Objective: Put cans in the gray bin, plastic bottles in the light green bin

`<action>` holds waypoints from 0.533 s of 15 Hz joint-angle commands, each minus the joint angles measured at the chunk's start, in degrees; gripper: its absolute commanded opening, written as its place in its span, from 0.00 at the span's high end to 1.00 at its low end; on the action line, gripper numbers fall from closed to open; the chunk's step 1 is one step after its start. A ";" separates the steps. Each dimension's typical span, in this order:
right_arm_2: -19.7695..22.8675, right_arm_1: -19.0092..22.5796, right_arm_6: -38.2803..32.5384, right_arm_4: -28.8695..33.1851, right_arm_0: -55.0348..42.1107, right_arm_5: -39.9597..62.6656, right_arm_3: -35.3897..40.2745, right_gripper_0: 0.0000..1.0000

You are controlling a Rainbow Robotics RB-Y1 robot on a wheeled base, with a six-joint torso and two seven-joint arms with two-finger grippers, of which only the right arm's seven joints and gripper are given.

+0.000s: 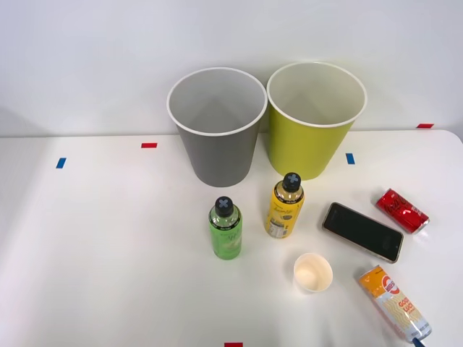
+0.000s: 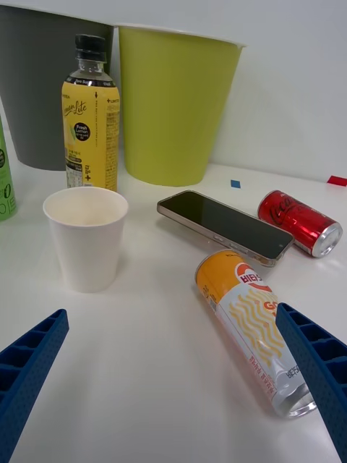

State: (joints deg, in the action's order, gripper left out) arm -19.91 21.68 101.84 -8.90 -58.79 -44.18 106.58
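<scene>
Both cans lie on their sides on the white table at the right: the orange-yellow can (image 1: 394, 302) (image 2: 253, 325) nearest me, the red can (image 1: 401, 211) (image 2: 300, 223) farther back. The green bottle (image 1: 226, 228) (image 2: 6, 188) and the yellow bottle (image 1: 284, 206) (image 2: 90, 123) stand upright in the middle. Behind them stand the gray bin (image 1: 217, 123) (image 2: 43, 87) and the light green bin (image 1: 315, 119) (image 2: 173, 101), side by side. My right gripper (image 2: 172, 312) is open and holds nothing; it is low over the table, with the orange-yellow can just inside its right finger (image 2: 318, 369).
A black phone (image 1: 362, 231) (image 2: 225, 226) lies flat between the yellow bottle and the red can. A white paper cup (image 1: 312, 272) (image 2: 85, 239) stands upright in front of the yellow bottle. Red and blue tape marks dot the table (image 1: 108, 253).
</scene>
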 commanded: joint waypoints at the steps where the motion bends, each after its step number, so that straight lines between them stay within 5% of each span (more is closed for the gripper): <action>1: 2.15 3.81 -0.06 -3.41 -0.71 4.27 3.20 0.00; 3: 4.00 5.30 -0.50 -4.28 -0.44 9.20 5.57 0.00; 8: 7.25 10.31 -0.59 -14.48 1.75 36.79 25.08 0.00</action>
State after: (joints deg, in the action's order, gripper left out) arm -14.75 30.00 101.43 -19.64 -58.54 -15.67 125.24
